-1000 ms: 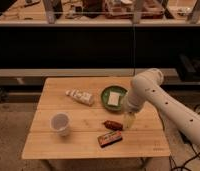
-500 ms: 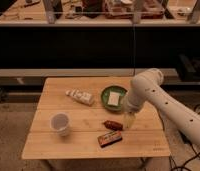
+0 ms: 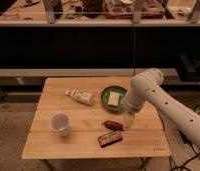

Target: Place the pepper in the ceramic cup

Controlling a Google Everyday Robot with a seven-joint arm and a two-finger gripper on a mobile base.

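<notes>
The hand (image 3: pixel 128 120) hangs well above the table near the red pepper (image 3: pixel 112 125), likely lining up a grasp; wide or narrow, I cannot tell. The ceramic cup (image 3: pixel 60 123) stands well apart.

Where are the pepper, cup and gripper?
pepper (image 3: pixel 113 125): camera view, middle of its red body.
cup (image 3: pixel 61 130): camera view, on its outer wall.
gripper (image 3: pixel 129 120): camera view, at its tip, just right of the pepper.
</notes>
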